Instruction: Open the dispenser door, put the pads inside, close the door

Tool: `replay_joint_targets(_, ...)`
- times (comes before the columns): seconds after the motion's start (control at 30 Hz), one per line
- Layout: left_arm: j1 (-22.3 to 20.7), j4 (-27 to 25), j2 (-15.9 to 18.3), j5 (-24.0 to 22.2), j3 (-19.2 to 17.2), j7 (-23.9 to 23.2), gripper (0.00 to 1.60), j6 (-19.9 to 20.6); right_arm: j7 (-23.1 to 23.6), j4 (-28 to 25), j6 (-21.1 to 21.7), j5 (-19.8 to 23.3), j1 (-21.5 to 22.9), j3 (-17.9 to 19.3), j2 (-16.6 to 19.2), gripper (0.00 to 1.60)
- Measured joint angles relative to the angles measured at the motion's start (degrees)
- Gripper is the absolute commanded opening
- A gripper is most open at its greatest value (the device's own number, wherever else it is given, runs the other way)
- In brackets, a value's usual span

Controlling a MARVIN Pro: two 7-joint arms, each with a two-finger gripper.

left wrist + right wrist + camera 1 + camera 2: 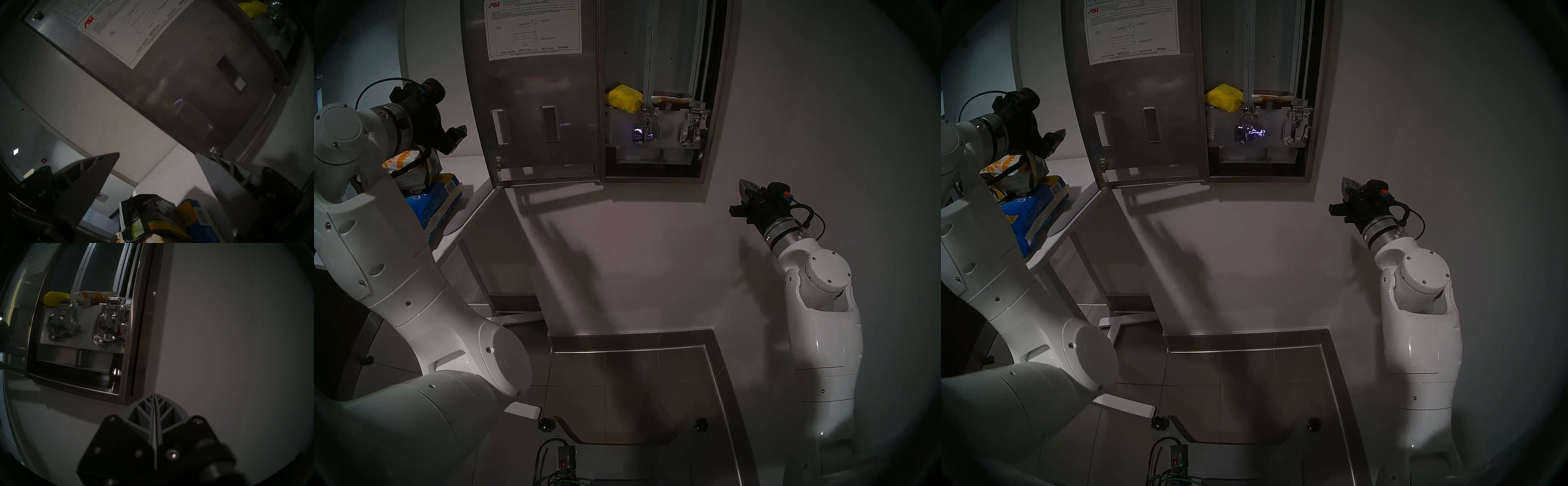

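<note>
The dispenser door (531,101) stands swung open to the left, its white instruction sheet facing me. Inside the dispenser (719,101) a yellow pad (624,97) rests above the left chrome lever, and a white pad with orange print (670,99) lies in the right chute. My left gripper (454,141) hangs open and empty to the left of the door, above a pile of packs. In the left wrist view the left gripper (157,154) faces the door (186,67). My right gripper (746,188) is shut and empty, near the wall below and right of the dispenser (129,344).
A white table (473,176) under the door holds a torn blue bag (432,200) and a flowered white-and-orange pack (402,161) on top. A dark pack (153,212) lies just below my left fingers. The door's lower edge overhangs the table corner.
</note>
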Motion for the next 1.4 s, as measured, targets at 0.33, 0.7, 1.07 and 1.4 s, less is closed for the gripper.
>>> replay_joint_targets(0.33, -2.92, 7.29, 4.84, -11.2, -8.39, -0.03, 1.6, -2.92, -0.1, 0.0, 0.0, 0.11, -0.02, -0.07, 0.11, 0.25)
replay_joint_targets(0.7, -3.94, 17.68, 9.84, -22.99, -12.22, 0.01, 1.6, -4.09, -0.18, 0.0, 0.0, 0.18, -0.04, -0.14, 0.21, 0.25)
replay_joint_targets(1.07, -3.1, 27.04, 16.21, -33.68, -10.21, 0.03, 1.6, -5.88, -0.32, -0.02, 0.0, 0.26, -0.06, -0.21, 0.32, 0.25)
replay_joint_targets(1.4, -3.17, 33.74, 20.66, -36.9, -7.91, 0.05, 1.6, -5.56, -0.42, -0.04, 0.0, 0.34, -0.09, -0.28, 0.44, 0.25)
